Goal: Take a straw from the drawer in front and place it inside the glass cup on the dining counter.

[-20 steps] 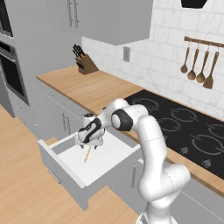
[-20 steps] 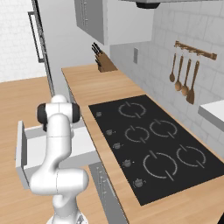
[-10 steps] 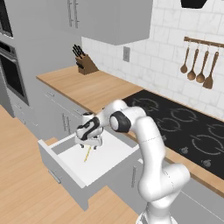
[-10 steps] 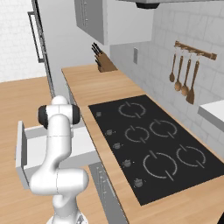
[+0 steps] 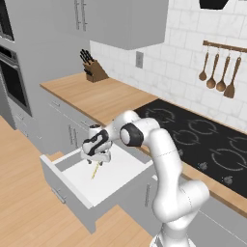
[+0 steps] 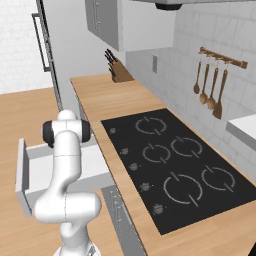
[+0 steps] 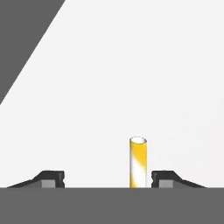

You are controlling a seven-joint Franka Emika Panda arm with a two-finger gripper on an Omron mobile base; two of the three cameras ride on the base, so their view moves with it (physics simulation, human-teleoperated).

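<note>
Kitchen scene: white arm bent down into the open drawer below the wooden worktop.

Beside the black cooktop (image 5: 198, 132), the wide light grey drawer with its white interior (image 5: 116, 179) stood pulled out, and the white jointed arm folded forward and down over it, its elbow above the drawer's back edge and its hand pointing at the drawer floor. The two-finger gripper (image 5: 96, 162) hung low inside the drawer, directly over the thin pale yellow straw (image 5: 95, 170) lying on the white floor. In the hand view the dark fingertips (image 7: 52, 178) stood apart with the straw (image 7: 138, 162) between them, just beside the right-hand tip and not visibly pinched.
</note>
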